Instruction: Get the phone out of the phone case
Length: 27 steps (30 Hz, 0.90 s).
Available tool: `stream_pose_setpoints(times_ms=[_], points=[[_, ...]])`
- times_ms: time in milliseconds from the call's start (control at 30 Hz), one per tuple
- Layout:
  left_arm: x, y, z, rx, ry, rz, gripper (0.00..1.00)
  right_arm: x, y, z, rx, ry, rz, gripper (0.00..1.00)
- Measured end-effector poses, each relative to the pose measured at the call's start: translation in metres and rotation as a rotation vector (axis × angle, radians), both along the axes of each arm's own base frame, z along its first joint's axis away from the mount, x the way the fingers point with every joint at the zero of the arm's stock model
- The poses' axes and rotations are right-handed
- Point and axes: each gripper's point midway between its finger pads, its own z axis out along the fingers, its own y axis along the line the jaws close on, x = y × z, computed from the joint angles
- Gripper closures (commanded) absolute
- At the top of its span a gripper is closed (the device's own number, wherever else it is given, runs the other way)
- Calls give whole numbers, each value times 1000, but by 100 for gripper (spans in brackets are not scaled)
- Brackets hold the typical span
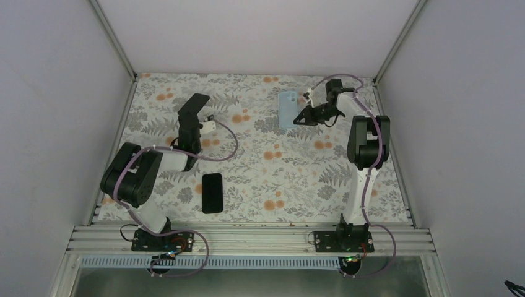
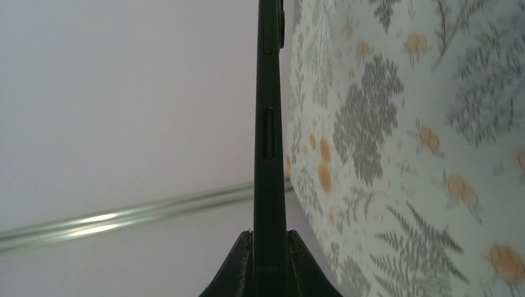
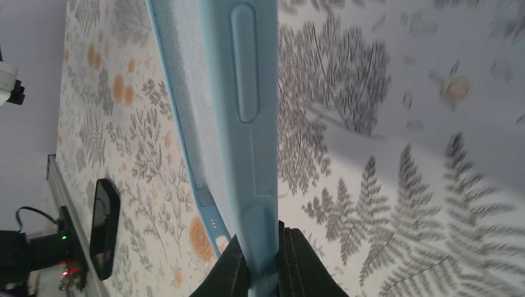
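Two black phones show. Nearest the arm bases, at about 7 o'clock on the flowered table (image 1: 278,167), a second black phone (image 1: 212,192) lies flat with nothing touching it. Farther in, at 10 o'clock, the left gripper (image 2: 270,257) is clamped narrowly on one end of the phone (image 2: 270,142), holding it raised, edge-on to the wrist camera. Farthest, at 1 o'clock, the right gripper (image 3: 265,260) pinches one edge of the light blue phone case (image 3: 241,124), fingers (image 3: 232,272) nearly together on its thin wall. Case and phone are well apart.
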Motion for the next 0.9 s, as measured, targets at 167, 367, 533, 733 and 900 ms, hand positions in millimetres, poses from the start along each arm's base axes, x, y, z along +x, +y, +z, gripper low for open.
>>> stream_pose_setpoints(times_ms=[167,367,533,733,900], points=[[-29,26,-1,43,-30,75,98,-25,1,-25,19,114,-16,97],[-67,51,-29,109,-5,133,98,-43,1,-41,18,195,-28,97],[-87,59,-48,153,5,141,98,-58,1,-46,9,224,-13,97],[-95,64,-63,212,3,143,97,-79,5,-56,-12,276,11,97],[-100,66,-86,269,58,135,89,-82,7,-57,-19,281,23,84]])
